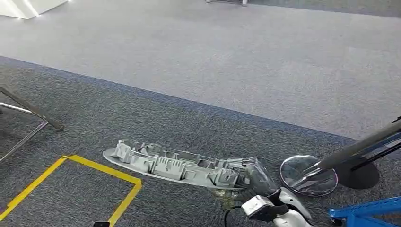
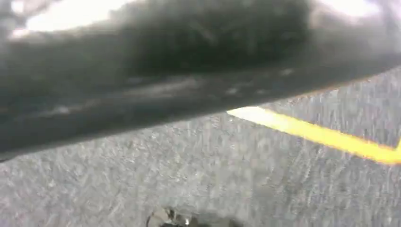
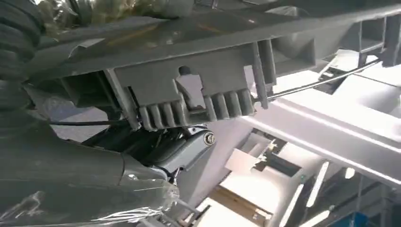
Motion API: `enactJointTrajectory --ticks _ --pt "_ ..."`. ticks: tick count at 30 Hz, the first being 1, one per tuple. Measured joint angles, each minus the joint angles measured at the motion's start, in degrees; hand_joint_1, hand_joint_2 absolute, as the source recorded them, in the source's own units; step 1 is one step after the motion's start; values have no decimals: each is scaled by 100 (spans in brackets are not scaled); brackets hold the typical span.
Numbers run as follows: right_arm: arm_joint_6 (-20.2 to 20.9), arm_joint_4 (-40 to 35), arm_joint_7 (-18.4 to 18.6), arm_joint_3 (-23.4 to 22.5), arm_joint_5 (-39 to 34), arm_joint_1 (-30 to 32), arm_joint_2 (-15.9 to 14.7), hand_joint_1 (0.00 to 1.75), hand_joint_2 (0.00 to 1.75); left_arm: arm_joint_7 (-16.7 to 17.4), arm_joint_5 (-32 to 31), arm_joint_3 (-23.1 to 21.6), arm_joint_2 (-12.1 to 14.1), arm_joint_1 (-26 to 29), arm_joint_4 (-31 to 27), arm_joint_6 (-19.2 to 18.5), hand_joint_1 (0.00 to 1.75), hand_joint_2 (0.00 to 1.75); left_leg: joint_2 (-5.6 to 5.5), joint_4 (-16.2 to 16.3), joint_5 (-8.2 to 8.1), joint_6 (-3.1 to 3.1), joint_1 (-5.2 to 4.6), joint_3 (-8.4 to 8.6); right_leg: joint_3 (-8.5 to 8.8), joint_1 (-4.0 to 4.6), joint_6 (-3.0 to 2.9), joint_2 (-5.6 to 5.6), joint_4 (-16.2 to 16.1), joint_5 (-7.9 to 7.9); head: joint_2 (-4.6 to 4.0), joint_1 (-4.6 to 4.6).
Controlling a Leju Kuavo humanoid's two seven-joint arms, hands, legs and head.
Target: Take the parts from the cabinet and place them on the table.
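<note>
Gripping one end of a long grey plastic part [image 1: 175, 165], the right hand [image 1: 257, 177] comes up from the lower edge of the head view with its fingers wrapped around that end, and the part juts out level from it, carried in the air above the dark carpet [image 1: 142, 118]. Seen from the right wrist, the same part [image 3: 198, 94] runs close across the camera, its ribbed clips and moulded pockets turned toward the lens, with the hand [image 3: 28, 71] bunched at one end. Beyond the part's free end a yellow floor line [image 1: 94, 168] marks out a box on the carpet; near the hand stands a round chrome base [image 1: 307, 175] and a blue frame [image 1: 364, 210]. As for the left hand, the left wrist view is blurred and dark, so I cannot tell how it lies. Judging by this, the part is already out of the cabinet and in transit; setting it on the table is not yet done.
</note>
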Motion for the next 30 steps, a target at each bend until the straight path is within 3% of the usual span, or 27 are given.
enactJointTrajectory --ticks 2,3,4,6,7,8,9,13,14,15,16,18,19,20,21,22,23,24,26,28,29,30 --pt "39 4 -31 7 -35 -66 0 164 175 24 2 0 13 -54 0 -375 0 0 111 833 -416 38 -8 -388 -11 58 -35 -113 0 -6 0 0" --pt "41 11 -39 11 -42 -102 0 164 175 26 9 2 11 -65 0 -428 0 0 111 1155 -516 70 -20 -531 -12 81 -48 -163 0 -8 0 -2" --pt "52 22 -46 28 -52 -142 0 164 175 48 29 2 11 -58 0 -515 0 0 111 1226 -480 101 -45 -555 -9 96 -58 -234 0 -14 0 0" --pt "77 39 -55 81 -59 -209 2 164 175 63 61 9 13 -46 0 -605 0 0 118 783 -127 178 -105 -315 12 116 -73 -320 0 -23 0 -4" --pt "109 39 -55 113 -61 -246 11 164 175 63 96 15 24 -52 0 -706 0 0 191 292 136 239 -157 -57 39 123 -82 -385 0 -33 0 -9" --pt "129 39 -55 129 -63 -284 18 164 175 63 135 26 37 -60 0 -803 0 0 394 -113 227 298 -222 135 57 123 -83 -443 -5 -43 0 -4" --pt "135 46 -61 151 -66 -313 20 164 175 63 147 37 53 -75 0 -858 0 0 532 -207 158 317 -294 168 53 165 -56 -498 -1 -61 0 -6" --pt "148 72 -70 205 -72 -396 37 164 175 61 138 57 68 -54 0 -882 0 0 308 -465 218 360 -277 231 157 175 49 -734 -163 -27 0 4" --pt "155 79 -68 214 -72 -411 37 164 175 63 116 57 68 -31 0 -869 0 0 269 -556 267 362 -232 292 119 151 78 -540 -127 -73 0 5" --pt "164 87 -70 227 -79 -418 37 164 175 65 83 59 81 -43 0 -864 0 0 211 -601 299 405 -215 319 40 138 93 -307 42 -192 0 11" --pt "173 92 -76 242 -85 -420 37 164 175 63 77 61 85 -65 0 -851 0 0 156 -614 311 424 -205 318 -123 134 114 -202 380 -367 0 35" --pt "230 118 -72 251 -83 -423 37 164 175 65 48 59 76 -73 0 -851 0 0 33 -613 309 427 -204 319 -522 134 148 -153 1133 -641 0 39" --pt "254 144 -68 262 -81 -419 37 164 175 74 28 59 74 -71 0 -854 0 0 -32 -613 309 427 -205 321 -661 135 157 -152 1333 -635 0 37" --pt "273 162 -66 271 -81 -419 37 164 175 92 20 59 74 -67 0 -854 0 0 -104 -613 309 426 -203 326 -657 135 159 -150 1234 -464 0 42" --pt "282 175 -66 284 -81 -422 37 164 175 98 15 57 72 -67 0 -854 0 0 -171 -613 308 425 -200 339 -533 133 151 -142 917 -215 0 39" --pt "288 181 -68 295 -81 -423 37 164 175 98 15 57 70 -72 0 -854 0 0 -247 -613 302 415 -197 358 -303 131 139 -95 421 76 0 42" --pt "295 184 -68 304 -81 -426 37 164 175 100 15 57 66 -74 0 -854 0 0 -306 -612 295 403 -193 371 -79 121 115 52 -59 300 0 42" --pt "312 201 -63 308 -81 -444 37 164 175 105 15 57 61 -75 0 -854 0 0 -348 -601 293 362 -200 345 30 88 64 346 -239 221 0 31" --pt "343 210 -61 328 -76 -462 39 164 175 111 18 59 59 -79 0 -854 0 0 -452 -640 349 262 -155 298 110 120 33 302 -409 223 0 33" --pt "345 225 -50 343 -68 -491 42 164 175 111 18 59 59 -49 0 -847 0 0 -573 -722 397 180 -146 309 159 114 -46 197 -509 270 0 31" --pt "345 225 -52 354 -68 -497 53 164 175 111 15 59 88 -51 0 -845 0 0 -506 -688 367 174 -147 318 222 65 -79 99 -613 321 2 44" --pt "345 232 -50 358 -68 -501 57 164 175 107 15 57 72 -55 0 -836 0 0 -240 -579 258 146 -182 265 277 74 -112 43 -687 332 0 11"
